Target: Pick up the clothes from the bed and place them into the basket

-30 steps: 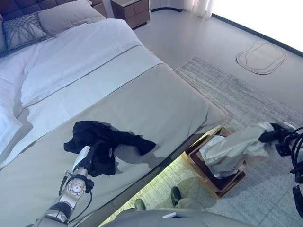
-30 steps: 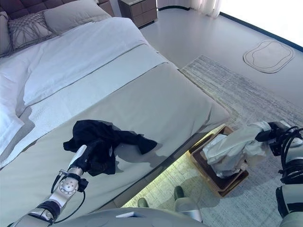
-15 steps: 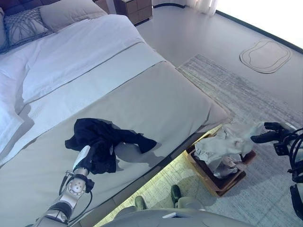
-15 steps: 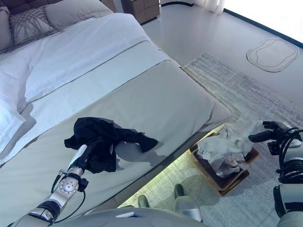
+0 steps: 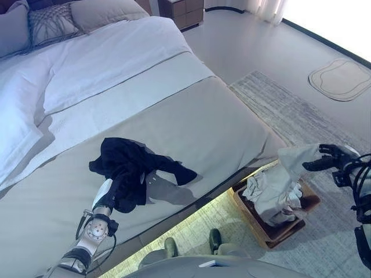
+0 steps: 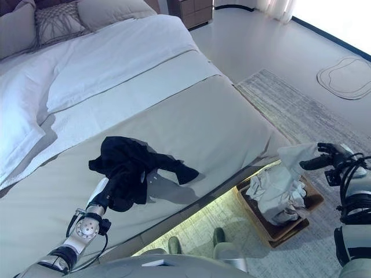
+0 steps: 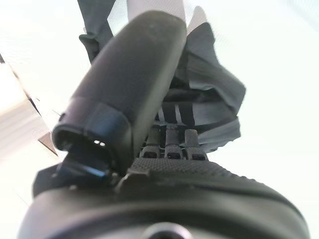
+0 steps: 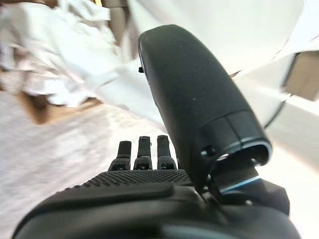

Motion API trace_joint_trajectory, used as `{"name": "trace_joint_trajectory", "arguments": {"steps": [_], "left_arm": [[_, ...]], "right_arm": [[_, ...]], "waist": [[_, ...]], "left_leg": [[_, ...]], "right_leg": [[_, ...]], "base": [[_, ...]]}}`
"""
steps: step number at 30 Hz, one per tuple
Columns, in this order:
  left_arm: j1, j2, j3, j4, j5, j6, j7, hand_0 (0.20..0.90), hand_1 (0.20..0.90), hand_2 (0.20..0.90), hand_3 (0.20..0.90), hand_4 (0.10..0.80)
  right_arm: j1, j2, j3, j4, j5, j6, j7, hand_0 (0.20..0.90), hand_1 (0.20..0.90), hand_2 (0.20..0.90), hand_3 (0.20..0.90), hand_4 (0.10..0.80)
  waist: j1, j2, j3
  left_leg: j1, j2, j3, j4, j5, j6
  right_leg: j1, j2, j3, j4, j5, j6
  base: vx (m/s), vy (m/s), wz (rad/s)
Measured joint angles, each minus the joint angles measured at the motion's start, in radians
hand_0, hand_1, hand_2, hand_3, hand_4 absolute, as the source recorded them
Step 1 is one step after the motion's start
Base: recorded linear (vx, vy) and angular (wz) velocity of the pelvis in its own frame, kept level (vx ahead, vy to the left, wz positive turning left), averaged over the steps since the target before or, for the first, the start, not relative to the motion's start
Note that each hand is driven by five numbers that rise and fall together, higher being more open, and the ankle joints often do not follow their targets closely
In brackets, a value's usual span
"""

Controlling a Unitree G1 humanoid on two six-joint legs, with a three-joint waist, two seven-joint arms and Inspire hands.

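A black garment [image 5: 136, 168] lies crumpled on the grey bed cover [image 5: 203, 127] near the bed's front edge. My left hand [image 5: 106, 196] is at its near side, its tip buried in the cloth. The left wrist view shows the thumb [image 7: 144, 74] lying over the dark cloth [image 7: 214, 89]. My right hand [image 5: 326, 158] is held open above the brown basket [image 5: 281, 236] on the floor beside the bed. A pale garment [image 5: 272, 188] hangs from just beside its fingers down into the basket. It also shows in the right wrist view [image 8: 60, 45].
Pillows [image 5: 107, 11] lie at the head of the bed and a nightstand [image 5: 188, 11] stands beyond it. A patterned rug [image 5: 272, 101] runs under the bed and the basket. A flat round mat [image 5: 342, 78] lies on the floor far right.
The camera has shifted. My right hand has opened and the pale garment has sunk from a stretched hold down into the basket. My left hand stays at the black garment.
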Motion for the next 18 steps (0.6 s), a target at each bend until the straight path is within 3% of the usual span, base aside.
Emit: {"name": "trace_joint_trajectory", "arguments": {"steps": [10, 18], "left_arm": [[0.048, -0.011, 0.039, -0.011, -0.018, 0.036, 0.051, 0.900, 0.900, 0.900, 0.900, 0.800], [0.078, -0.034, 0.083, -0.030, -0.018, 0.037, 0.073, 0.900, 0.900, 0.900, 0.900, 0.800]], "right_arm": [[-0.163, 0.023, 0.141, -0.096, -0.007, -0.043, -0.061, 0.900, 0.900, 0.900, 0.900, 0.800], [-0.265, 0.078, 0.265, -0.136, -0.163, -0.062, -0.144, 0.900, 0.900, 0.900, 0.900, 0.800]], "waist": [[0.085, -0.003, 0.003], [0.180, -0.002, 0.007]], "left_leg": [[-0.015, -0.003, -0.073, 0.005, 0.017, -0.006], [-0.080, -0.023, -0.193, 0.043, 0.031, -0.014]], "right_leg": [[0.023, -0.007, -0.070, -0.004, -0.006, -0.007], [0.030, -0.025, -0.179, -0.001, -0.021, -0.009]], "base": [[0.042, -0.001, 0.22], [0.039, 0.029, 0.45]]}}
